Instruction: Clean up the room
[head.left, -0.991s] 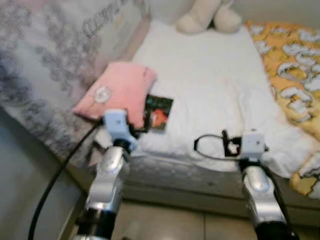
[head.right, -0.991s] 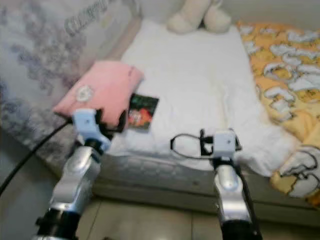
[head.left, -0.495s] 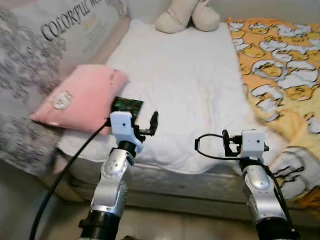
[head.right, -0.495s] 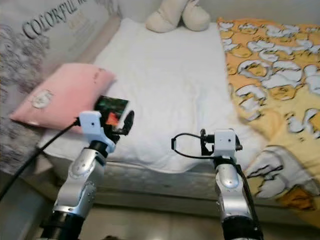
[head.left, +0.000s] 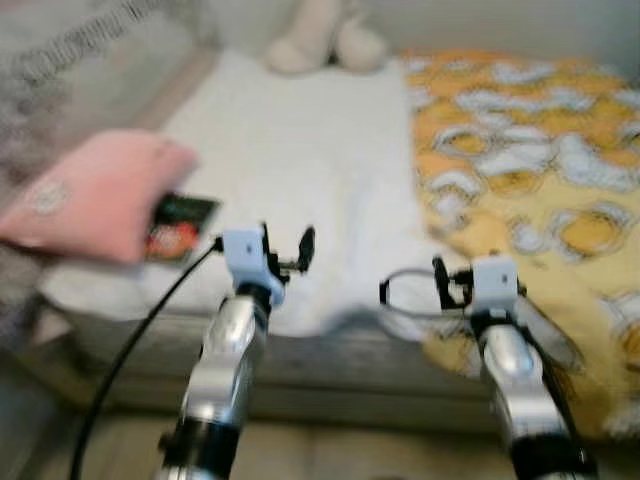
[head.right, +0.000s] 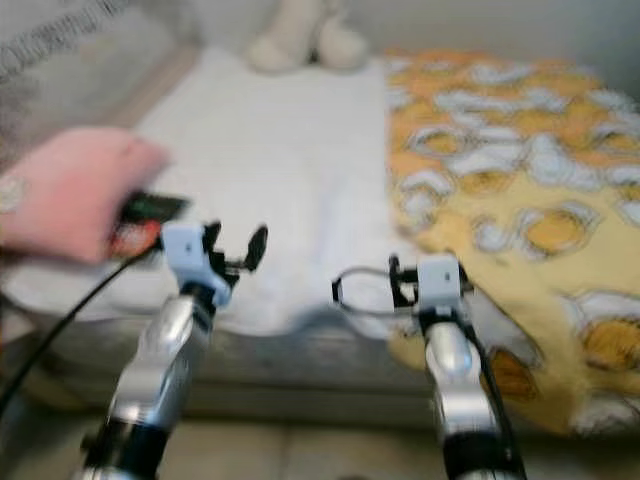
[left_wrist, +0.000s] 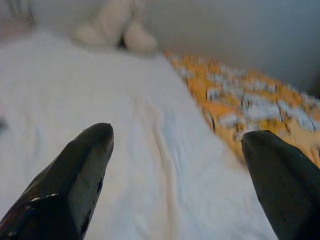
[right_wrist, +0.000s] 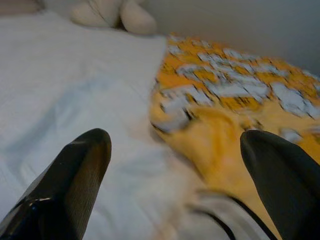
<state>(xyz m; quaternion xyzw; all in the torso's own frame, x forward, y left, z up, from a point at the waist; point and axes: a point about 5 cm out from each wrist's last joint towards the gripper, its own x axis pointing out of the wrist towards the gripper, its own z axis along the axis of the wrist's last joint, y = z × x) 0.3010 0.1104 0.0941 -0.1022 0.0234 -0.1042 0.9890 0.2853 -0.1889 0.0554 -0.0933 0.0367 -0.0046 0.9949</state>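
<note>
A bed with a white sheet (head.left: 300, 140) lies before me, and the eye views are blurred. A pink pillow (head.left: 95, 195) rests at its left edge, with a dark picture book (head.left: 178, 225) tucked beside it. An orange and white patterned blanket (head.left: 530, 160) covers the bed's right side. A cream plush toy (head.left: 318, 35) sits at the far end. My left gripper (left_wrist: 177, 135) is open and held over the sheet near the bed's front edge. My right gripper (right_wrist: 175, 137) is open too, above the seam between sheet and blanket. Neither holds anything.
A grey patterned panel with lettering (head.left: 70, 60) stands along the bed's left side. The mattress edge (head.left: 330, 350) faces me, with pale floor (head.left: 350, 450) below it. A black cable (head.left: 130, 350) trails from my left arm.
The whole picture has slid left as the camera turned right, so more of the orange blanket shows and the pillow sits at the left edge. Both arms keep their pose.
</note>
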